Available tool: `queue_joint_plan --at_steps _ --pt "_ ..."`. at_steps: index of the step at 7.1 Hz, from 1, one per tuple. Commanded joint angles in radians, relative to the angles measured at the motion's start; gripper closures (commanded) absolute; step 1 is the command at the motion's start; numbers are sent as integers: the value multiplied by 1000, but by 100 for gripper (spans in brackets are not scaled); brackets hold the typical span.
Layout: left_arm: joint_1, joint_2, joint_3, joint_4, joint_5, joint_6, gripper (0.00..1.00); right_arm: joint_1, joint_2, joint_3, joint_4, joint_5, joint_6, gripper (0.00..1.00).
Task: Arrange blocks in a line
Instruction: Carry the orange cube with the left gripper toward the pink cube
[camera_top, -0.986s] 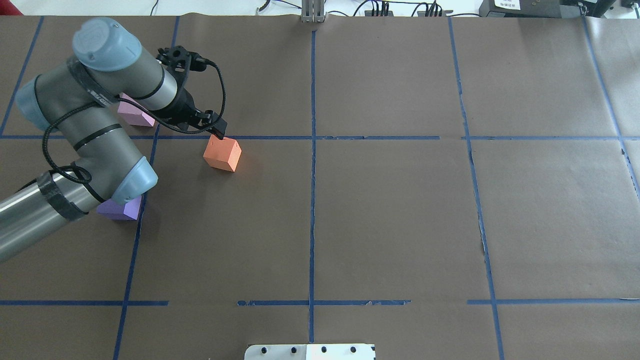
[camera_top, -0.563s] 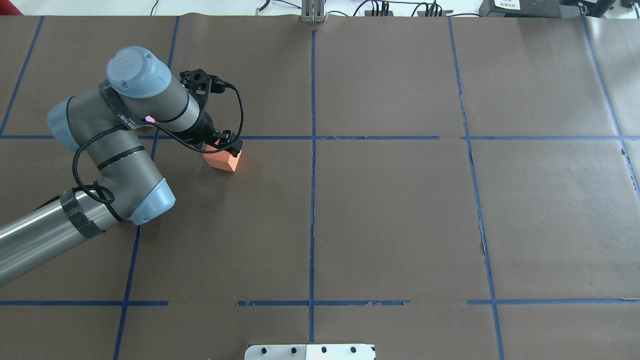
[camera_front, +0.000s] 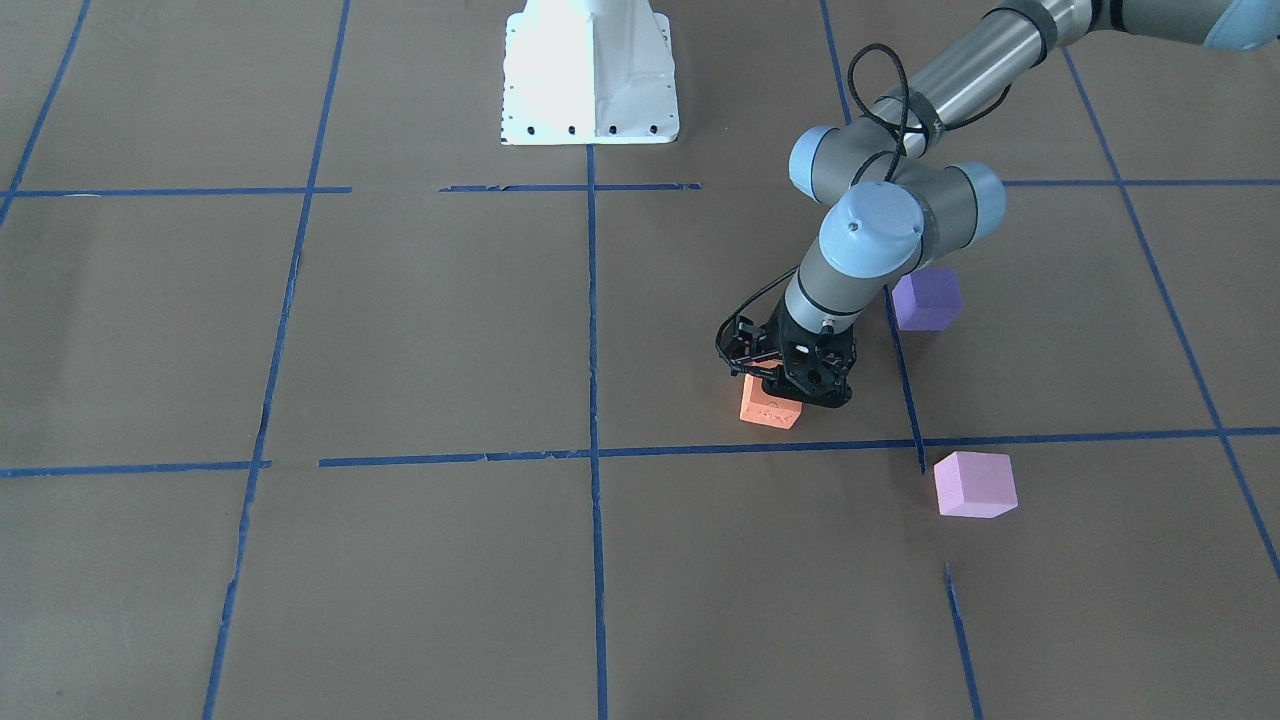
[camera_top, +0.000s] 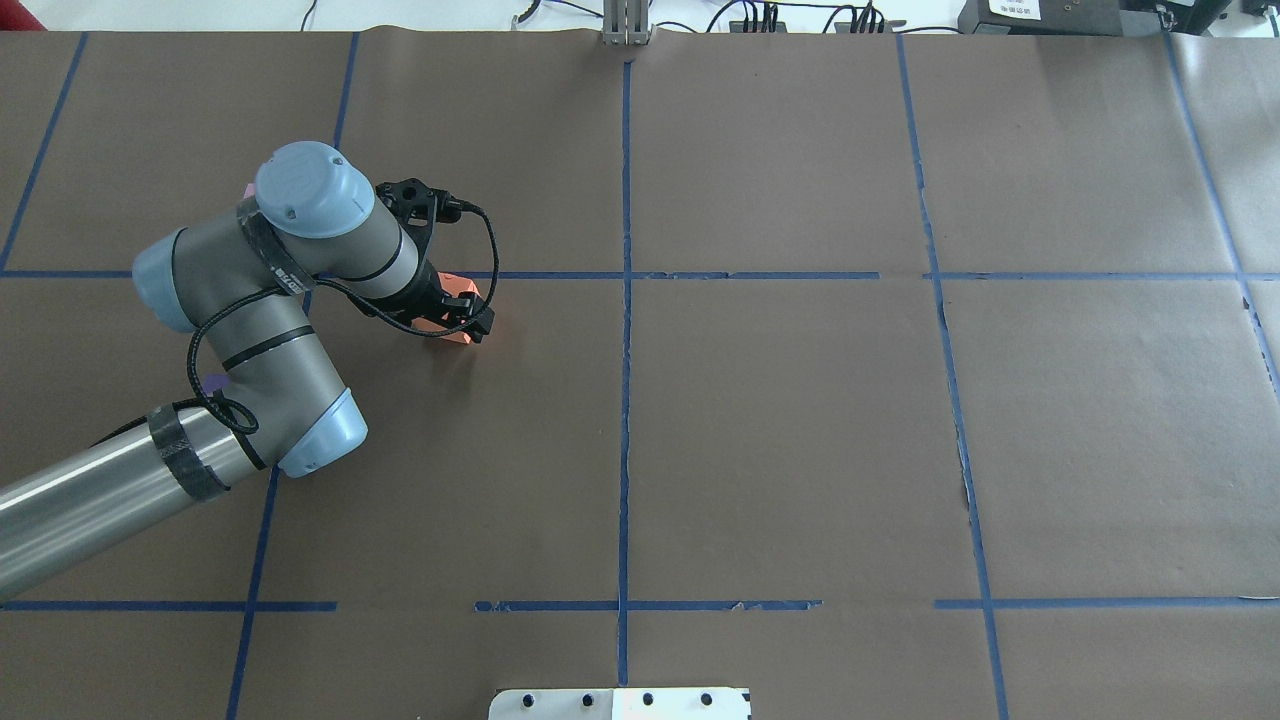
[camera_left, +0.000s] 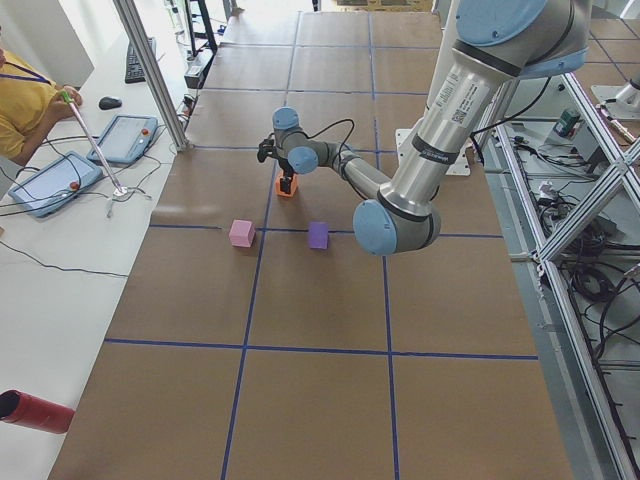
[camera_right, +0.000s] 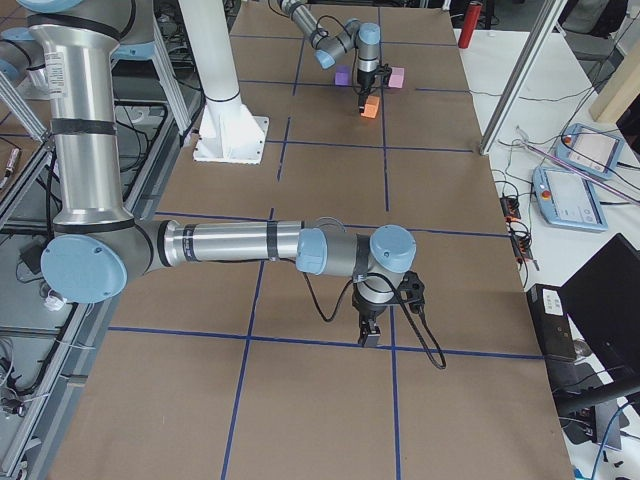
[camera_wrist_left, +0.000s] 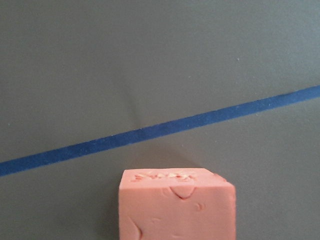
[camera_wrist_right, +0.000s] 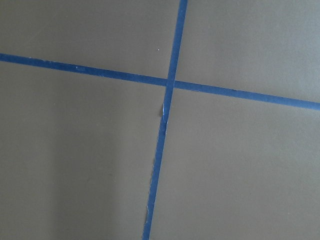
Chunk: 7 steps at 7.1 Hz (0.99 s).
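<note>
The orange block (camera_front: 768, 410) lies on the brown table just behind a blue tape line. My left gripper (camera_front: 790, 385) stands straight down over it, jaws apart, one on either side of the block. In the overhead view the gripper (camera_top: 458, 308) covers most of the orange block (camera_top: 456, 284). The left wrist view shows the orange block (camera_wrist_left: 177, 205) close at the bottom edge. The violet-blue block (camera_front: 927, 300) and the pink block (camera_front: 975, 484) lie apart to the side. My right gripper (camera_right: 368, 335) points down at bare table far off; I cannot tell if it is open.
The white robot base plate (camera_front: 590, 80) sits at the table's robot side. Blue tape lines (camera_top: 626, 400) divide the brown paper. In the overhead view my left arm (camera_top: 250, 300) hides nearly all of the pink and violet-blue blocks. A side desk holds tablets (camera_left: 50, 185).
My left arm has swung towards the table's middle and lowered the gripper from beside the orange block's top down around it. The blocks have not moved.
</note>
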<state>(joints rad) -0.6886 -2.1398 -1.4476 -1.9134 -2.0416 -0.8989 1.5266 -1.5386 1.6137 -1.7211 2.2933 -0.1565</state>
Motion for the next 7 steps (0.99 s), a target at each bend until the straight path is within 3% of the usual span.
queue_joint_plan --at_steps 1,2,4,6,7 --pt "6 0 1 2 15 -14 38 0 0 0 0 0 -2 0" --pt "3 1 -2 5 15 -14 47 1 0 0 0 0 0 0" --pt "-52 20 -42 10 8 1 46 1 0 0 0 0 0 0" --pt "-148 188 -160 11 -82 52 45 0 0 0 0 0 0 0" --pt "-201 254 -162 11 -113 81 45 0 0 0 0 0 0 0"
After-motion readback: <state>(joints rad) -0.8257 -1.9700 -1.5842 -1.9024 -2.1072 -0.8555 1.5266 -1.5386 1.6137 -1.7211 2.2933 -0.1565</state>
